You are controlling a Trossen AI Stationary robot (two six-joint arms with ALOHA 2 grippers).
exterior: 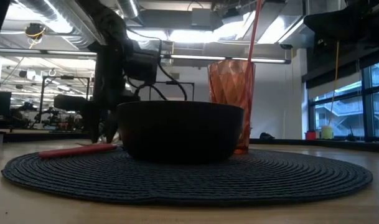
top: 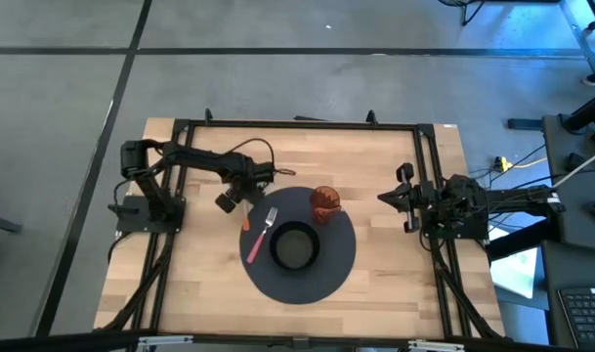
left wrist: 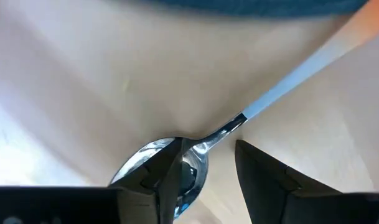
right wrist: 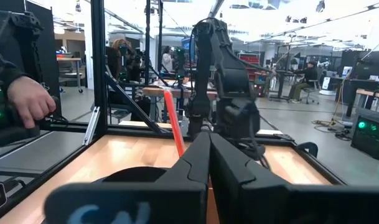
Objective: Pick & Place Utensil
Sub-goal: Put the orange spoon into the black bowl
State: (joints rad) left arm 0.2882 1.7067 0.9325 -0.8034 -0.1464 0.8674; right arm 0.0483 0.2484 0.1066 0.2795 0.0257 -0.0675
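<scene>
straddling spoon (left wrist: 177,163): left gripper (left wrist: 205,177)

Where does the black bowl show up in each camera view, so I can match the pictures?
High view: the black bowl sits on the round mat, below the table's centre.
Low view: dead centre, on the mat.
Left wrist view: not in it; only the mat's edge shows.
Right wrist view: probably the dark curve, partly hidden by the right tool.
Shared landmark: the round mat.
</scene>
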